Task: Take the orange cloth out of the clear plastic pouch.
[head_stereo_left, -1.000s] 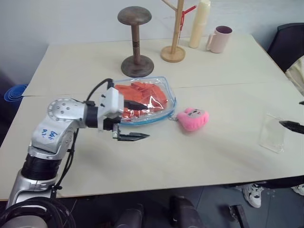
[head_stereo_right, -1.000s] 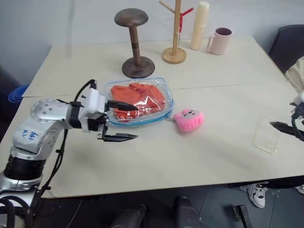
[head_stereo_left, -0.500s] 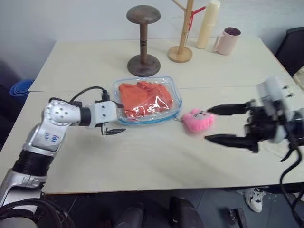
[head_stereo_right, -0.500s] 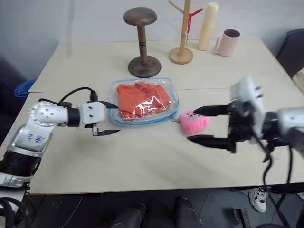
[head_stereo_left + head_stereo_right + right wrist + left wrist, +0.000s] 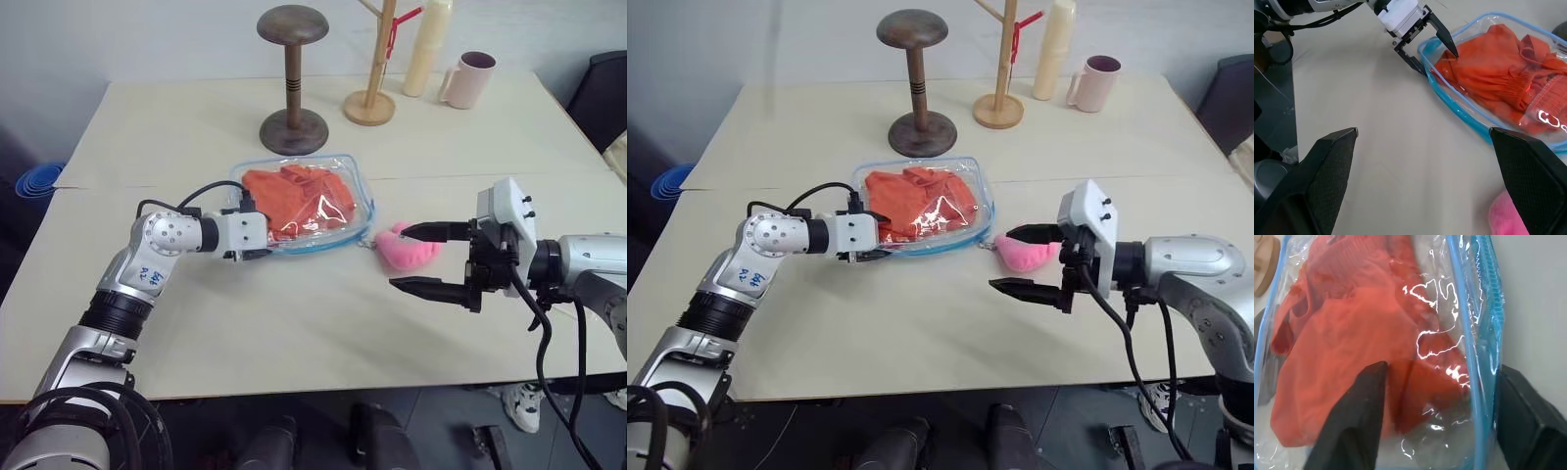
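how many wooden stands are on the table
2, both along the far side of the table: a dark mushroom-topped stand behind the clear plastic pouch, and a light branched rack beside the pink mug.

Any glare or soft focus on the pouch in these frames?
Left wrist view: bright white glare squiggles on the clear plastic pouch over the orange cloth; the near fingers look soft. Right wrist view: a small glare patch at the pouch's edge, near fingers blurred. Left eye view: a faint sheen on the pouch.
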